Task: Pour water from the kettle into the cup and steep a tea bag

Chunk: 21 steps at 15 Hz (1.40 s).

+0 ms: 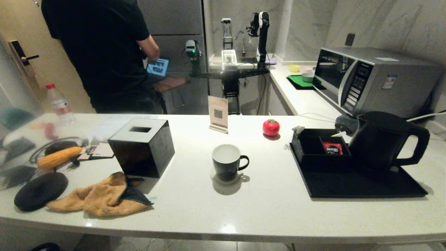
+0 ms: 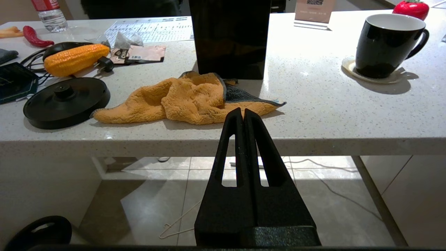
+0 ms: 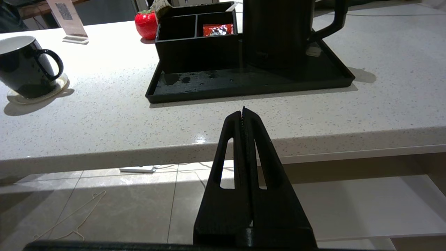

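Head view shows the large matte black kettle (image 1: 379, 141) standing on a flat black tray (image 1: 362, 184) at the right of the white speckled tabletop (image 1: 264, 205), handle turned outward to the right. The small black mug with white inside (image 1: 226, 162) sits mid-table on a coaster. Both arms hang below the table edge, right gripper (image 3: 244, 115) and left gripper (image 2: 243, 115) with jaws together, holding nothing. The right arm looks nearer the kettle. Behind, a kitchen with a microwave (image 1: 369, 82).

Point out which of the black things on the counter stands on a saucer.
The cup, black outside and white inside, stands on a pale saucer. The kettle stands on a black tray; the tissue box stands straight on the counter.
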Motion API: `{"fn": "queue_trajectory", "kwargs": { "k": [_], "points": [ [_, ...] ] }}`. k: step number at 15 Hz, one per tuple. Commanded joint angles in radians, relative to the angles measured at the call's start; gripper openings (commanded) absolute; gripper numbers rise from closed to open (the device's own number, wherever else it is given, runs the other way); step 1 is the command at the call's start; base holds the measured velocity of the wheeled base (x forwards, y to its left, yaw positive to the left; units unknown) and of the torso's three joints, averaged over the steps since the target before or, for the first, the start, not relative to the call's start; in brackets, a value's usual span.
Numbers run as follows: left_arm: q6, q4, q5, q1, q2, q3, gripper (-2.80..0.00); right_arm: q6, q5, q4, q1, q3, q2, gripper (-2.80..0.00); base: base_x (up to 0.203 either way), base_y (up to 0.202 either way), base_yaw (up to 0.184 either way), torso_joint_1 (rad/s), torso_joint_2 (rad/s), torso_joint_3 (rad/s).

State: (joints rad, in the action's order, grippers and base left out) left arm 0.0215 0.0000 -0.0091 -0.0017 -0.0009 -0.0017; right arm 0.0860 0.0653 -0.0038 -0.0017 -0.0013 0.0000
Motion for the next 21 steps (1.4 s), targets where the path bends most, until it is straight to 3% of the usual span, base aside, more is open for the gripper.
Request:
{"fn": "queue_trajectory", "kwargs": {
  "k": [1, 7, 9, 10, 12, 14, 17, 21],
  "points": [
    [0.000, 0.000, 0.000, 0.000, 0.001, 0.000, -2.80, 0.000, -0.001, -0.001, -0.001, 0.001, 0.012, -2.80, 0.000, 0.000, 0.000, 0.000, 0.00, 0.000],
    [0.000, 0.000, 0.000, 0.000, 0.001, 0.000, -2.80, 0.040, 0.028, -0.081, -0.038, -0.074, 0.298, -2.80, 0.000, 0.000, 0.000, 0.000, 0.00, 0.000],
    [0.000, 0.000, 0.000, 0.000, 0.001, 0.000, -2.80, 0.064, 0.032, -0.107, -0.151, -0.139, 0.467, -2.80, 0.000, 0.000, 0.000, 0.000, 0.00, 0.000],
    [0.000, 0.000, 0.000, 0.000, 0.001, 0.000, -2.80, 0.068, 0.017, -0.120, -0.248, -0.177, 0.546, -2.80, 0.000, 0.000, 0.000, 0.000, 0.00, 0.000],
    [0.000, 0.000, 0.000, 0.000, 0.001, 0.000, -2.80, 0.043, -0.048, -0.145, -0.445, -0.246, 0.674, -2.80, 0.000, 0.000, 0.000, 0.000, 0.00, 0.000],
    [0.000, 0.000, 0.000, 0.000, 0.001, 0.000, -2.80, 0.006, -0.099, -0.167, -0.571, -0.321, 0.793, -2.80, 0.000, 0.000, 0.000, 0.000, 0.00, 0.000],
    [0.000, 0.000, 0.000, 0.000, 0.001, 0.000, -2.80, -0.108, -0.123, -0.216, -0.609, -0.360, 0.888, -2.80, 0.000, 0.000, 0.000, 0.000, 0.00, 0.000],
    [0.000, 0.000, 0.000, 0.000, 0.001, 0.000, -2.80, -0.156, -0.124, -0.264, -0.609, -0.341, 0.970, -2.80, 0.000, 0.000, 0.000, 0.000, 0.00, 0.000]
  ]
}}
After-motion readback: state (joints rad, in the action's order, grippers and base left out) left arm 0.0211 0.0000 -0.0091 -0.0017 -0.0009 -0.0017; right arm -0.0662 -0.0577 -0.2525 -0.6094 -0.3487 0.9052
